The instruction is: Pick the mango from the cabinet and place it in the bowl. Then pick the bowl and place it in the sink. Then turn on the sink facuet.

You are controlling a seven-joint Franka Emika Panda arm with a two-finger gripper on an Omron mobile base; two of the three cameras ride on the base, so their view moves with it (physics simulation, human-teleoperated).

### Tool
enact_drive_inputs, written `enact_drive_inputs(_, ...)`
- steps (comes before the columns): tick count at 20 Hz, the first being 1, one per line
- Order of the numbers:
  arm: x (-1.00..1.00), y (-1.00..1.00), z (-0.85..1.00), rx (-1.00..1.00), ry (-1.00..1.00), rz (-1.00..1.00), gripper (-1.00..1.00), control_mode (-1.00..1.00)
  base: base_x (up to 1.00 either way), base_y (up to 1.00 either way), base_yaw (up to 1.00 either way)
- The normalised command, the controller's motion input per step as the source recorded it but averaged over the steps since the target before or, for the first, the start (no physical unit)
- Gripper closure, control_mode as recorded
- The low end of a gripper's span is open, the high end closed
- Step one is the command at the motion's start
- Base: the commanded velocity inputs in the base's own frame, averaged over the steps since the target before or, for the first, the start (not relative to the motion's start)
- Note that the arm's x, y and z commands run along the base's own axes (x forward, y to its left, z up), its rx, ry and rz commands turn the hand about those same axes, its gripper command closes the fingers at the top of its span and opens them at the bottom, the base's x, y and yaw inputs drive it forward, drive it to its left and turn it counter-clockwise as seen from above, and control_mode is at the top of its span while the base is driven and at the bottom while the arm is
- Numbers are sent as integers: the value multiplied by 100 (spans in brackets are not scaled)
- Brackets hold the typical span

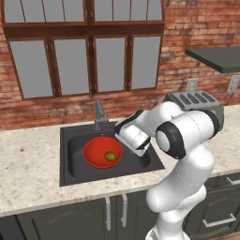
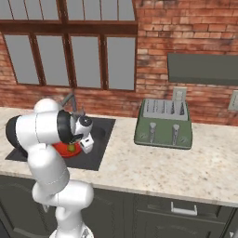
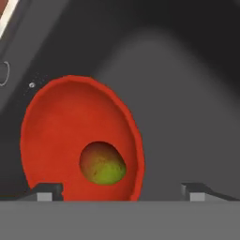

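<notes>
The desk (image 1: pixel 33 164) carries the sink (image 1: pixel 75 171), and the bowl (image 1: pixel 93 157) sits in its basin with the mango (image 1: pixel 110 156) inside. Only the sink facuet (image 1: pixel 99 115) seems left to do. It stands at the sink's back rim, about 11 o'clock from the gripper (image 3: pixel 121 190) as the left base view shows the hand. The gripper's tips stand wide apart with nothing between them, the bowl's rim just beyond. The arm hides part of the basin, and the tap's handle is hard to make out.

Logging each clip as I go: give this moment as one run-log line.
stage: bowl in sink | bowl: in sink, holds mango | gripper: jaws open, beside bowl | faucet: untouched
</notes>
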Motion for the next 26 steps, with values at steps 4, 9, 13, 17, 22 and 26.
enact_drive_inputs(4, 5, 26, 78, 10, 19, -8, -100, -100, 0, 0, 0)
enact_drive_inputs(9, -1, -6, 100, 35, 7, -16, -100, -100, 0, 0, 0)
enact_drive_inputs(13, -1, -14, 93, 43, 5, -12, -100, -100, 0, 0, 0)
enact_drive_inputs(17, 2, -3, 22, 53, 10, -24, -100, -100, 0, 0, 0)
enact_drive_inputs(22, 15, 3, -9, 63, 23, -41, -100, -100, 0, 0, 0)
enact_drive_inputs(26, 47, 11, -14, 56, 24, -37, -100, -100, 0, 0, 0)
